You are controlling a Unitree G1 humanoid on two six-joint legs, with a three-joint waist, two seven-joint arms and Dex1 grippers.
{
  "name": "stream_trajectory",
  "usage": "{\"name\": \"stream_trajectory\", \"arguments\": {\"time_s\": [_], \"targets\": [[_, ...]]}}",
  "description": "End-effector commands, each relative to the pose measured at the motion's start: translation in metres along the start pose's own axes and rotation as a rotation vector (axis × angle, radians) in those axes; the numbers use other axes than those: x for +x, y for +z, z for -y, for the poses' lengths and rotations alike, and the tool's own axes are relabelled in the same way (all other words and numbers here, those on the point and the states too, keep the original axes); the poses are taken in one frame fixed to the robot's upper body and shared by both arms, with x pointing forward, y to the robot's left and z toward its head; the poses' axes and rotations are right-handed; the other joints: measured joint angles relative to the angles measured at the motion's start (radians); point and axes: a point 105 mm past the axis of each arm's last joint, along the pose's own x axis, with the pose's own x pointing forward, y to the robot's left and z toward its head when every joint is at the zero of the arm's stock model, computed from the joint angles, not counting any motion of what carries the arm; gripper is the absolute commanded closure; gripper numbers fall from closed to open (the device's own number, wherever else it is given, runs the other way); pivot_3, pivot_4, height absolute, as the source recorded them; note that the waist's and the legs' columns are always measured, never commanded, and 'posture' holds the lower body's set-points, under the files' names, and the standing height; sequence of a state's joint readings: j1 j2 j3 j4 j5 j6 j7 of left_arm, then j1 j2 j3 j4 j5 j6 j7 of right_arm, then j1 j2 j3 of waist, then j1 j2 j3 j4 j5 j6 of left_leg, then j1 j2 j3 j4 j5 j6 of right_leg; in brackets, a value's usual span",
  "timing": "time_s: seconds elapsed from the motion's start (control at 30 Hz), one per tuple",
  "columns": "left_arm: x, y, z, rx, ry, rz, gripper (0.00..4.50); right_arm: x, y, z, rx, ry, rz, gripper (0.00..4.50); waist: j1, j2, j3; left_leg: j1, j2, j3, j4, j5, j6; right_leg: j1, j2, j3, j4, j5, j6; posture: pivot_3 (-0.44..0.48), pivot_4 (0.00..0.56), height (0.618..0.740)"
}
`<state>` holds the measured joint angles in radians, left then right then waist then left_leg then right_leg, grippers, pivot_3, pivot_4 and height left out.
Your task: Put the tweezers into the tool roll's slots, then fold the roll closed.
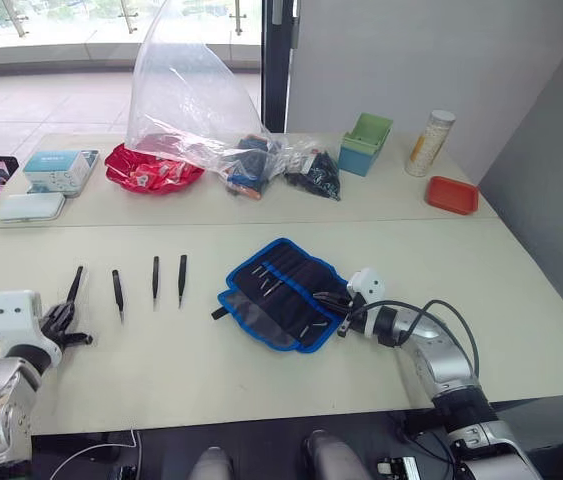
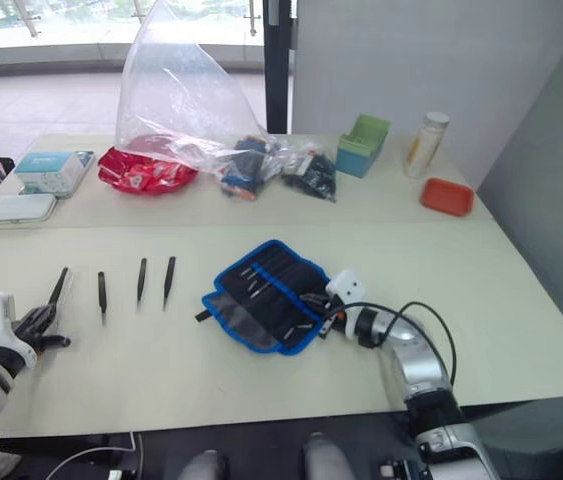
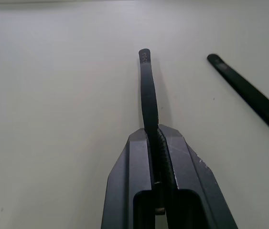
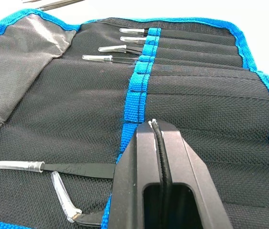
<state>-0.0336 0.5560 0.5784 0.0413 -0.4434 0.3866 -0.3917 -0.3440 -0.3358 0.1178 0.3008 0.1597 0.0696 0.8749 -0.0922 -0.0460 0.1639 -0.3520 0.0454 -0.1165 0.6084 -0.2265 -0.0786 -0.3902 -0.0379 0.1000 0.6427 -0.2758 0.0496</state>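
Note:
The tool roll [image 1: 279,288] lies open and flat at mid-table, dark with blue edging. Several tweezers with clear tip caps [image 4: 99,58] sit in its slots [image 4: 187,62]. My right gripper [image 4: 154,125] hovers low over the roll's right part, by the blue stitched band [image 4: 135,90], its fingers shut with nothing clearly between them. At the left, my left gripper [image 3: 154,130] is shut on one black tweezer [image 3: 147,90], which points away along the table. Three more tweezers [image 1: 118,293] [image 1: 155,277] [image 1: 182,279] lie side by side between that one and the roll.
At the back stand a big clear plastic bag [image 1: 186,90], a red packet [image 1: 151,170], a black bag of small parts [image 1: 313,175], a green box [image 1: 366,143], a tall canister [image 1: 429,142] and a red tray [image 1: 452,194]. White boxes [image 1: 59,170] sit far left.

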Motion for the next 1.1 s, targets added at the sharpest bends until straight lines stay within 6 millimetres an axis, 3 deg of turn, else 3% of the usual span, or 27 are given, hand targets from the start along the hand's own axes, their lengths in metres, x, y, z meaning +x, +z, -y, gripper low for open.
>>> {"name": "stream_trajectory", "arguments": {"time_s": [0.03, 0.13, 0.2, 0.23, 0.3, 0.47, 0.57, 0.73, 1.1], "targets": [[0.007, 0.056, 0.029, -0.053, -0.150, 0.210, 4.48, -0.002, -0.049, -0.023, 0.109, 0.049, -0.169, 4.50, 0.001, -0.001, 0.000, 0.000, 0.000, 0.000, 0.000, 0.000, 0.000, 0.000, 0.000, 0.000, 0.000, 0.000, 0.000, 0.000, 0.150, 0.740], [0.012, 0.075, 0.069, -0.030, -0.324, 0.235, 4.48, -0.002, -0.049, -0.023, 0.113, 0.036, -0.166, 4.50, -0.003, -0.001, 0.000, 0.000, 0.000, 0.000, 0.000, 0.000, 0.000, 0.001, 0.000, 0.000, 0.000, 0.000, 0.001, 0.000, 0.150, 0.740], [0.014, 0.082, 0.126, 0.038, -0.570, 0.213, 4.48, -0.005, -0.050, -0.023, 0.120, 0.021, -0.163, 4.50, 0.000, -0.001, 0.000, 0.000, 0.000, 0.000, -0.001, 0.000, -0.001, 0.001, 0.000, 0.000, 0.000, 0.000, 0.001, 0.000, 0.150, 0.740], [0.012, 0.080, 0.152, 0.066, -0.679, 0.188, 4.48, -0.006, -0.051, -0.024, 0.123, 0.017, -0.162, 4.50, 0.001, -0.001, 0.000, -0.001, 0.000, 0.000, -0.001, 0.000, -0.001, 0.001, 0.000, 0.000, -0.001, 0.000, 0.001, 0.000, 0.150, 0.740], [0.008, 0.073, 0.181, 0.104, -0.811, 0.146, 4.48, -0.006, -0.052, -0.025, 0.126, 0.010, -0.163, 4.50, 0.003, -0.001, 0.000, -0.001, -0.001, 0.000, 0.000, 0.000, -0.001, 0.002, 0.000, 0.000, -0.001, 0.000, 0.001, 0.000, 0.150, 0.740], [-0.005, 0.038, 0.236, 0.242, -1.032, -0.042, 4.48, -0.009, -0.052, -0.023, 0.127, -0.025, -0.158, 4.50, -0.005, 0.002, -0.001, 0.000, -0.002, 0.000, -0.001, -0.001, -0.001, 0.001, -0.001, 0.001, -0.002, 0.001, 0.001, 0.000, 0.150, 0.740], [-0.010, 0.020, 0.247, 0.299, -1.065, -0.146, 4.48, -0.011, -0.051, -0.023, 0.129, -0.040, -0.157, 4.50, -0.004, 0.003, 0.000, -0.001, -0.001, 0.000, -0.001, -0.001, -0.001, 0.001, 0.000, 0.001, -0.001, 0.000, 0.001, 0.000, 0.150, 0.740], [-0.010, 0.002, 0.243, 0.311, -1.029, -0.273, 4.48, -0.015, -0.053, -0.023, 0.132, -0.057, -0.160, 4.50, 0.000, 0.004, 0.001, -0.001, -0.002, 0.000, 0.000, -0.001, -0.001, 0.001, 0.000, 0.001, -0.002, 0.000, 0.001, 0.000, 0.150, 0.740], [-0.011, -0.013, 0.248, 0.366, -0.950, -0.296, 4.48, -0.014, -0.053, -0.024, 0.132, -0.059, -0.162, 4.50, 0.013, 0.004, 0.001, -0.001, -0.002, 0.000, 0.000, -0.001, -0.001, 0.001, 0.000, 0.001, -0.003, 0.000, 0.001, 0.000, 0.150, 0.740]]}}
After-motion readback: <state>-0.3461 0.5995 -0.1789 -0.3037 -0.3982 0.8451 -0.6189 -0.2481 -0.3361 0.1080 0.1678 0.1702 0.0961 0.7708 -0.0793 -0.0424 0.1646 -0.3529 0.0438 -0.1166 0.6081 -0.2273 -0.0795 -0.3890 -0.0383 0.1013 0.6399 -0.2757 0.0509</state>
